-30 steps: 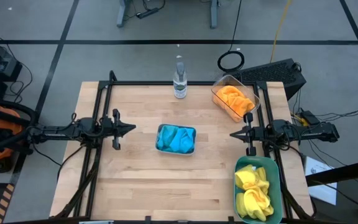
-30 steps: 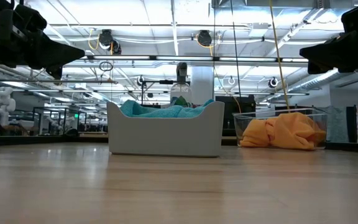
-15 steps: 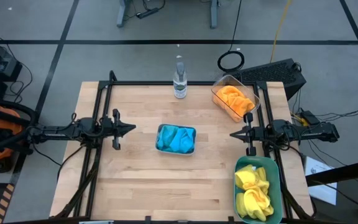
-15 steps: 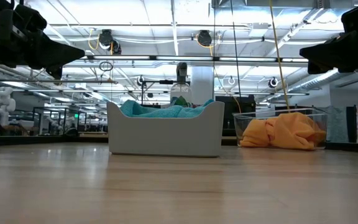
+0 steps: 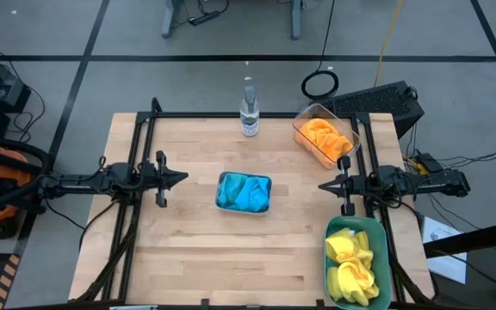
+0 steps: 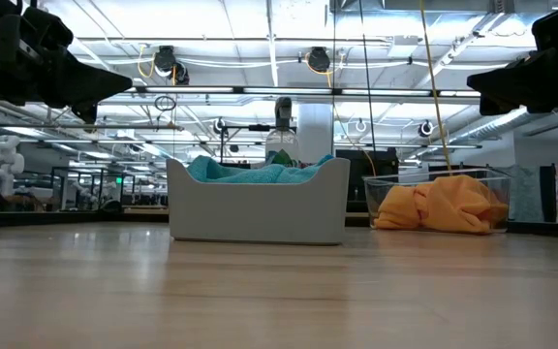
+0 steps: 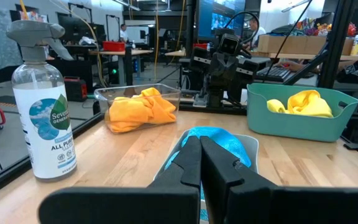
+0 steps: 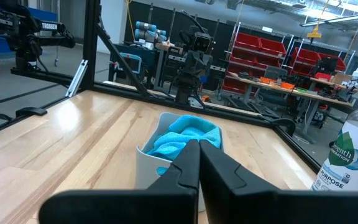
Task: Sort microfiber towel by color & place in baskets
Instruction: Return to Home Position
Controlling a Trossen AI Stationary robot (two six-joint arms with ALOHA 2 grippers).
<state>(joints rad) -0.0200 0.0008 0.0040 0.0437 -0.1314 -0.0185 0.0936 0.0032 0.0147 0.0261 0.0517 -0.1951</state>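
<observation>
towels are sorted: blue towels (image 5: 243, 191) in the pale bin (image 6: 260, 213) in the middle, orange towels (image 5: 324, 136) in the clear bin (image 5: 304, 114) at the far right corner, yellow towels (image 5: 351, 263) in the green bin (image 5: 384, 258) at the near right. the left gripper (image 5: 183, 178) and right gripper (image 5: 321, 185) are held clenched, empty, either side of the pale bin.

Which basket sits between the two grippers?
The central pale basket of blue towels; the clear basket with orange towels and the green basket with yellow towels stand along the right side.
</observation>
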